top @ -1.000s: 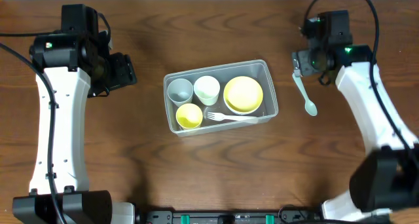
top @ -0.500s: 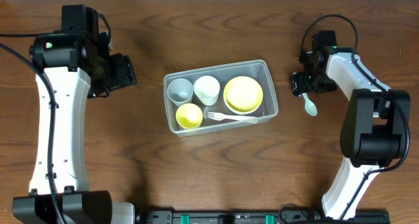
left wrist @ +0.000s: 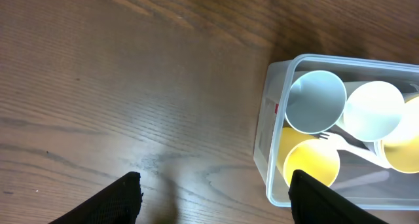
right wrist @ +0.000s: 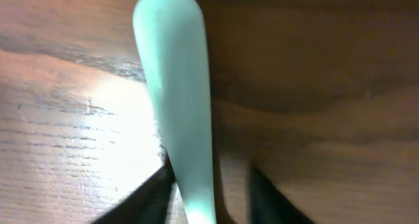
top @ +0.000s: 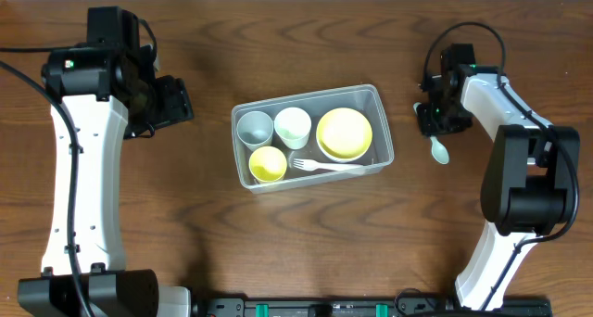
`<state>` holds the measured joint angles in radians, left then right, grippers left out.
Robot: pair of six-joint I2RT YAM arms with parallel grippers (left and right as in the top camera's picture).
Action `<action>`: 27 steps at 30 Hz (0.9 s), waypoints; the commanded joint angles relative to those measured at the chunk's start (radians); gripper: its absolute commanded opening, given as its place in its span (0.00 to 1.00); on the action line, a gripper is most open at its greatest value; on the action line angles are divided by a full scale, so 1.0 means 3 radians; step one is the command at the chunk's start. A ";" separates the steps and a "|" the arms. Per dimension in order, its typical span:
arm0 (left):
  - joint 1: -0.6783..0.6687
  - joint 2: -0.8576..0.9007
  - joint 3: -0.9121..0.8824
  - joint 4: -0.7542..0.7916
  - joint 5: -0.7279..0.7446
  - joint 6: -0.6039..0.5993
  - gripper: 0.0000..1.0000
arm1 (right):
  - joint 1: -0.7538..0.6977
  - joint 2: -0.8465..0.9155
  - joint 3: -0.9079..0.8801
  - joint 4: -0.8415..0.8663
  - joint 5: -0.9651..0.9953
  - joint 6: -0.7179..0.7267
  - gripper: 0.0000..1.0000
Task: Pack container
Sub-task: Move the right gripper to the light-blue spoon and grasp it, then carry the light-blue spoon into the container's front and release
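Observation:
The clear container (top: 306, 96) sits mid-table and holds a grey cup (top: 254, 128), a white cup (top: 293, 126), a yellow cup (top: 268, 163), a yellow bowl (top: 344, 133) and a white fork (top: 329, 167). To its right a mint spoon (top: 439, 151) lies on the wood. My right gripper (top: 434, 122) is down over its handle. In the right wrist view the spoon (right wrist: 177, 86) runs between the fingers of the right gripper (right wrist: 209, 178): the left finger is against it and the right finger stands apart. My left gripper (top: 183, 102) hovers open left of the container (left wrist: 265, 119), empty (left wrist: 216, 188).
Brown wooden table (top: 306, 243) all around. The table's far edge runs along the top of the overhead view. Both arm bases stand at the near edge.
My right arm has dropped down onto the spoon's handle and its jaws have narrowed around it. The left arm and the container's contents have not moved.

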<state>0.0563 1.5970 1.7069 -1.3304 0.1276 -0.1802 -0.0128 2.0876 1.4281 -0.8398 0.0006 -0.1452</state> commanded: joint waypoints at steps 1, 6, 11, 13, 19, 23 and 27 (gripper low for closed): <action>0.0014 0.0014 -0.0014 -0.0015 -0.0027 0.0005 0.73 | 0.0024 0.0192 -0.0057 -0.0048 -0.0031 0.0010 0.27; 0.0014 0.0014 -0.0014 -0.0015 -0.0025 0.0005 0.73 | 0.0024 0.0192 -0.0057 -0.0069 -0.0031 0.0010 0.18; 0.0014 0.0014 -0.0014 -0.0015 -0.0027 0.0005 0.73 | 0.0024 0.0192 -0.0057 -0.0067 -0.0031 0.0010 0.03; 0.0014 0.0014 -0.0014 -0.0015 -0.0027 0.0006 0.73 | 0.0024 0.0192 -0.0057 -0.0066 -0.0029 0.0047 0.01; 0.0014 0.0014 -0.0014 -0.0017 -0.0027 0.0008 0.73 | 0.0024 0.0100 -0.0023 -0.0084 -0.0036 0.0328 0.01; 0.0014 0.0014 -0.0014 -0.0017 -0.0027 0.0008 0.73 | 0.0025 -0.0233 0.0159 -0.0158 -0.0135 0.0332 0.01; 0.0014 0.0014 -0.0014 -0.0015 -0.0027 0.0008 0.73 | 0.0081 -0.0752 0.0408 -0.0161 -0.0454 0.0233 0.01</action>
<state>0.0563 1.5970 1.7069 -1.3312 0.1276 -0.1802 -0.0086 2.0251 1.4643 -0.8997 -0.0425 -0.0727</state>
